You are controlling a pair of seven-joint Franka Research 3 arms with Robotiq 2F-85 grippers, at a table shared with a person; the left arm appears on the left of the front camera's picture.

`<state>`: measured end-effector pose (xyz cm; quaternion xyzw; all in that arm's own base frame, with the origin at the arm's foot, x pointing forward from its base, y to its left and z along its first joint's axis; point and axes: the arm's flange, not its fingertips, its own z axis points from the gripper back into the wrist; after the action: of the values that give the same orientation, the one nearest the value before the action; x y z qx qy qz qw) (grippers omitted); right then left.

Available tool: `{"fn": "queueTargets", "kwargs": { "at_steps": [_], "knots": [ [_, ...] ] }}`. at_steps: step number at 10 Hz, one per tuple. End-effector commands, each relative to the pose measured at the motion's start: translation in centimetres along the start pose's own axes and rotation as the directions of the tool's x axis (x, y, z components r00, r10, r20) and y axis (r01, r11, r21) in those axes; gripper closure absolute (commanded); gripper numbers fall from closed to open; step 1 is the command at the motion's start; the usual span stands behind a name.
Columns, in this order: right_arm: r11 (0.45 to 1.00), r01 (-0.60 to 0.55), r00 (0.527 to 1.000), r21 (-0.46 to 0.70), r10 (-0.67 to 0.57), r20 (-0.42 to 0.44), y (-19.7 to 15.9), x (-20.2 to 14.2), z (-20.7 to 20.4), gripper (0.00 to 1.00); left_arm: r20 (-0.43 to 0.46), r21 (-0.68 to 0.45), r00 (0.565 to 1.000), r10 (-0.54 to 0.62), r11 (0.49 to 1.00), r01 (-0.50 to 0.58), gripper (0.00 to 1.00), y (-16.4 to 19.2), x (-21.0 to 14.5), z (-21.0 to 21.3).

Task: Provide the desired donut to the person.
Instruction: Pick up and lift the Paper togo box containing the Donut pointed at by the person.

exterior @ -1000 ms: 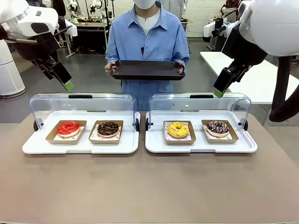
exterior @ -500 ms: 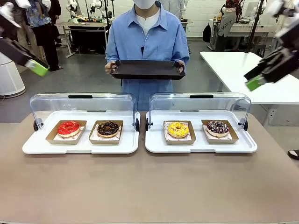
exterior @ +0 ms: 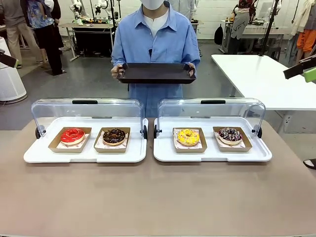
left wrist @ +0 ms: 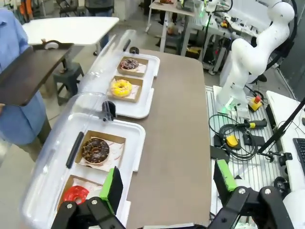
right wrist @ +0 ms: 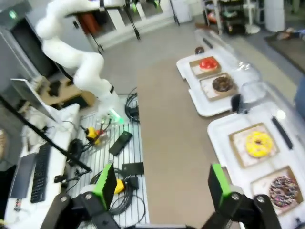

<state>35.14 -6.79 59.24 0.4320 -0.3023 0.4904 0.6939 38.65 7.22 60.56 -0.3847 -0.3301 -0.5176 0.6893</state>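
Observation:
Four donuts sit in cardboard trays on the table: red (exterior: pixel 73 135), chocolate (exterior: pixel 114 136), yellow (exterior: pixel 188 137) and dark sprinkled (exterior: pixel 230 134). The person (exterior: pixel 155 39) stands behind them with both hands on a black tray (exterior: pixel 155 73). My left gripper (exterior: pixel 6 59) is high at the left edge and my right gripper (exterior: pixel 305 71) high at the right edge, both far from the donuts. From the left wrist, the left gripper (left wrist: pixel 169 183) is open, the chocolate donut (left wrist: pixel 95 150) off to its left. From the right wrist, the right gripper (right wrist: pixel 162 183) is open, the yellow donut (right wrist: pixel 258 144) off to its right.
Two white serving trays (exterior: pixel 86 155) (exterior: pixel 212 155) stand side by side with clear lids (exterior: pixel 86 111) (exterior: pixel 212 109) tipped up at the back. The brown table in front of them is bare. A white table (exterior: pixel 256 79) stands at the back right. People stand far off.
Both arms have swung up and outward from above the trays to the picture's edges. The person and the donuts have not moved.

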Motion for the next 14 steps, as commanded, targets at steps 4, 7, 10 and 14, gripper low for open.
{"fn": "queueTargets", "kwargs": {
  "at_steps": [4, 7, 10, 14],
  "knots": [
    [0.992, 0.022, 0.999, -0.128, -0.019, 0.028, -3.7, -4.7, 1.5, 0.0, 0.045, 0.044, 0.999, -0.023, 0.999, 0.021, 0.0, 2.6, -3.7, 1.0],
    [0.983, 0.01, 1.0, -0.181, -0.004, 0.031, -2.9, -6.1, 2.4, 0.0, 0.007, 0.072, 1.0, -0.016, 0.997, 0.015, 0.0, 2.4, -5.7, 2.4],
    [0.98, 0.006, 1.0, -0.197, -0.003, 0.017, -2.5, -6.4, 2.7, 0.0, -0.033, 0.088, 0.999, 0.001, 0.996, 0.002, 0.0, 2.0, -6.7, 2.7],
    [0.984, 0.027, 1.0, -0.175, -0.027, 0.005, -2.5, -6.1, 3.4, 0.0, -0.015, 0.089, 1.0, 0.027, 0.996, -0.026, 0.0, 2.3, -6.6, 3.1]
  ]
}}
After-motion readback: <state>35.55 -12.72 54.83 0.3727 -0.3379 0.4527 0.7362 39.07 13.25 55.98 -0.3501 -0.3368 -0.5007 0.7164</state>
